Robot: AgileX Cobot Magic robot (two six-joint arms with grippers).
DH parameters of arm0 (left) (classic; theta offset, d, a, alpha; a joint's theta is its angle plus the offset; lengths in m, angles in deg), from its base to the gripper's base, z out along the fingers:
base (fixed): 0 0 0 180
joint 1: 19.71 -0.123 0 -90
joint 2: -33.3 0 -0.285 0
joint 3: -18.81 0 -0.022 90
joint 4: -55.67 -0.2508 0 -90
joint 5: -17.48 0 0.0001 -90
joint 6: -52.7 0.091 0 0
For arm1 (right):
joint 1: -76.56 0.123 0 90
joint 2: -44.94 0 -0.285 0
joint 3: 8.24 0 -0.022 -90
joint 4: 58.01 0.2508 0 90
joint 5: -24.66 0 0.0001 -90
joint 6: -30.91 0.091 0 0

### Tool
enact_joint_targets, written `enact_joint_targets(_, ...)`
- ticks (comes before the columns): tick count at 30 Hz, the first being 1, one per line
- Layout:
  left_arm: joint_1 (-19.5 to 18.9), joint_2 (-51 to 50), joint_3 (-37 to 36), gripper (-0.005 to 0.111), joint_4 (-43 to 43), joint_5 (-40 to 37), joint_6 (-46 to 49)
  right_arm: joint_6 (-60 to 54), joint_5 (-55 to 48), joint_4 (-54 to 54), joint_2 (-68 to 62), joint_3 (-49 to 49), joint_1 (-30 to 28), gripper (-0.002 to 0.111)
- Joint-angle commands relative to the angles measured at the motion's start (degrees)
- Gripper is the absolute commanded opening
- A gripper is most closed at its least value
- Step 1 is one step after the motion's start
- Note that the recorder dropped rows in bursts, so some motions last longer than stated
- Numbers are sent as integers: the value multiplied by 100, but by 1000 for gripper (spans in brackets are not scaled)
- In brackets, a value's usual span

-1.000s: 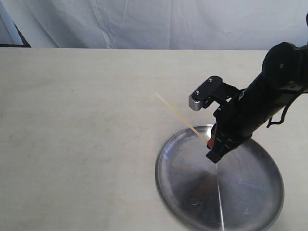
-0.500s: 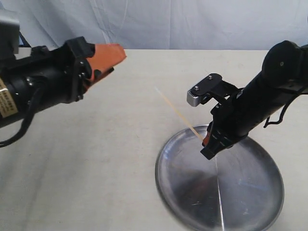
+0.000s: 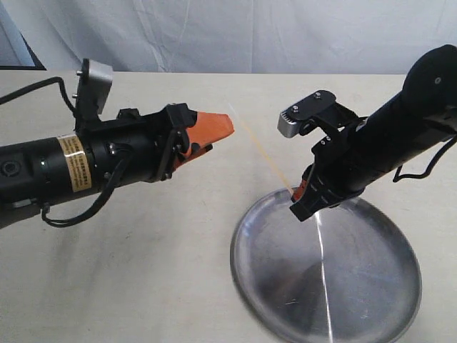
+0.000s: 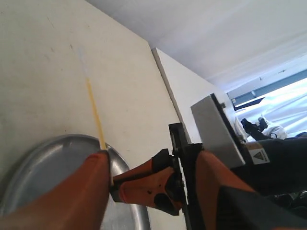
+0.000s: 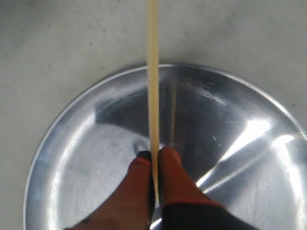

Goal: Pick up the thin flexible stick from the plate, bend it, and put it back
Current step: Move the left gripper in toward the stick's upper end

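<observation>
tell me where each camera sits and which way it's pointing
Exterior view: off the arms, above the table, looking down at it; shows both arms, the left hand and the right hand.
Left wrist view: on the left arm, looking past its own orange fingers toward the right hand near the plate.
Right wrist view: on the right arm, looking down at the plate past its own fingers, shut on the stick.
Shared: both wrist views show plate and stick.
</observation>
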Motion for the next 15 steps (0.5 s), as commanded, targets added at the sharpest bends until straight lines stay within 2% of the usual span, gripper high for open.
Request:
enact_joint_targets(1, 66, -296, 221, 52, -254, 175, -45, -234, -7, 276, 61, -10, -5, -1)
enact_joint_targets(8, 66, -598, 513, 52, -396, 282, -45, -413, -77, 395, 61, -10, -5, -1)
enact_joint_targets(15, 66, -722, 770, 52, -477, -82, -30, -451, -87, 395, 61, -10, -5, -1)
